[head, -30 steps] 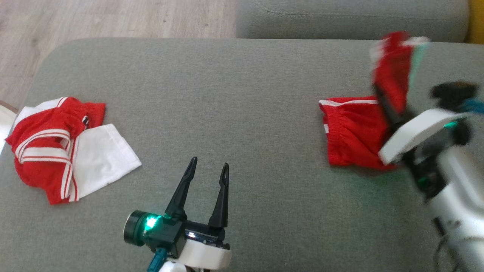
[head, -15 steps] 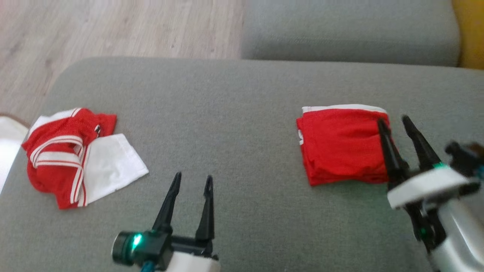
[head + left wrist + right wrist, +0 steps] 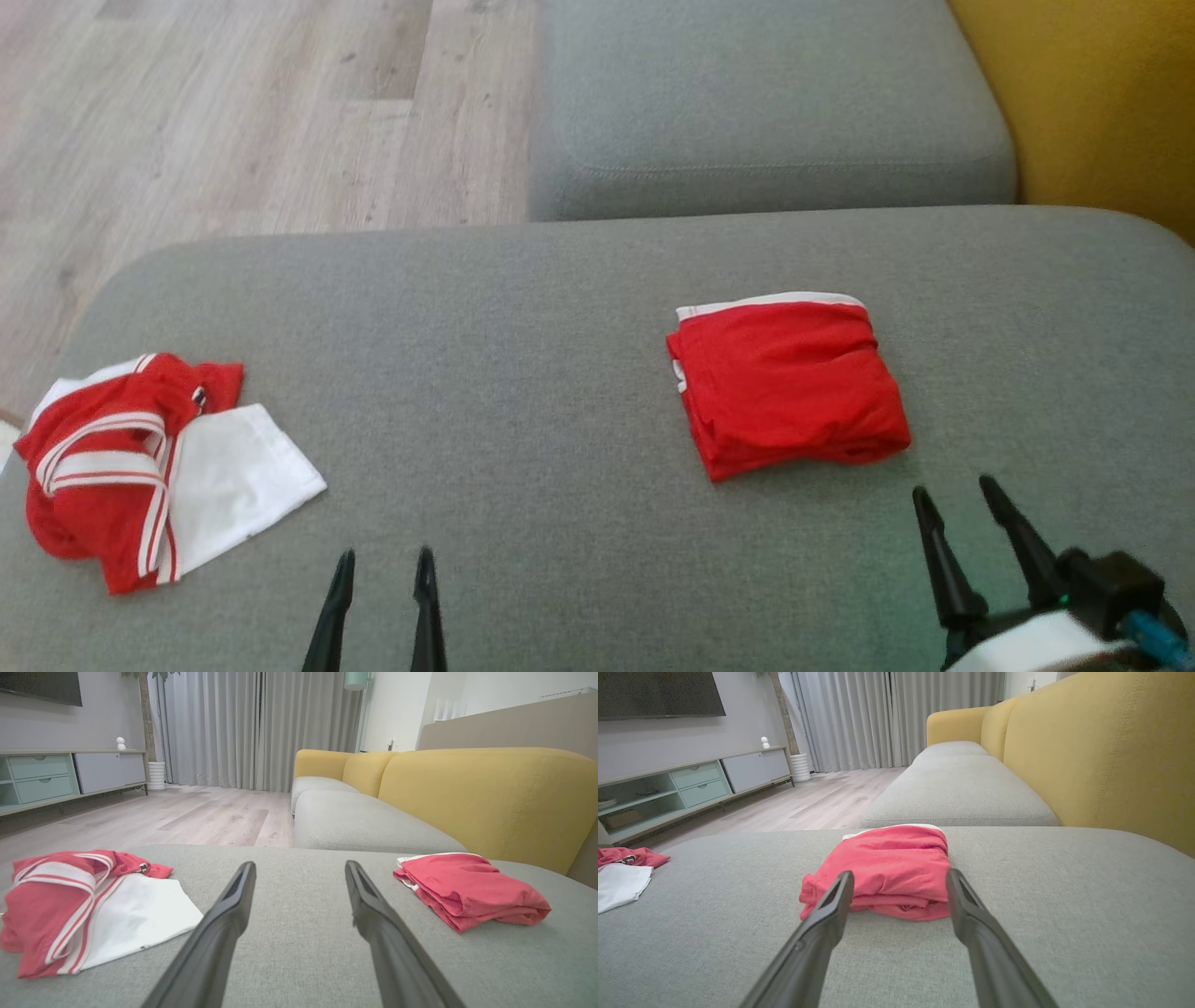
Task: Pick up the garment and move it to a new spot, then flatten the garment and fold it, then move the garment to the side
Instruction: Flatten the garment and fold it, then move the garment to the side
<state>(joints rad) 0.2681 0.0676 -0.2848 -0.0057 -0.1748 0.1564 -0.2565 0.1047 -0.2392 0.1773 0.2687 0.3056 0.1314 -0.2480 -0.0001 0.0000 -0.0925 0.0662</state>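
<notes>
A folded red garment with a white band (image 3: pixel 786 387) lies flat on the grey sofa seat, right of centre; it also lies ahead in the right wrist view (image 3: pixel 887 872) and at the right in the left wrist view (image 3: pixel 467 889). My right gripper (image 3: pixel 954 495) is open, just short of the garment's near right corner, touching nothing. My left gripper (image 3: pixel 385 558) is open at the bottom centre-left, empty, over bare cushion. Both pairs of fingers (image 3: pixel 826 910) hold nothing.
A crumpled red and white garment (image 3: pixel 140 467) lies at the seat's left end. The grey sofa seat (image 3: pixel 523 327) is bare between the two garments. A second grey cushion (image 3: pixel 766 103) lies beyond, a yellow backrest (image 3: pixel 1102 103) at the right, wooden floor (image 3: pixel 233 103) at the left.
My right gripper let go of the red garment, which now lies folded flat, and drew back toward me. The camera has tilted, so the whole picture shifted; the left gripper sits lower in view.
</notes>
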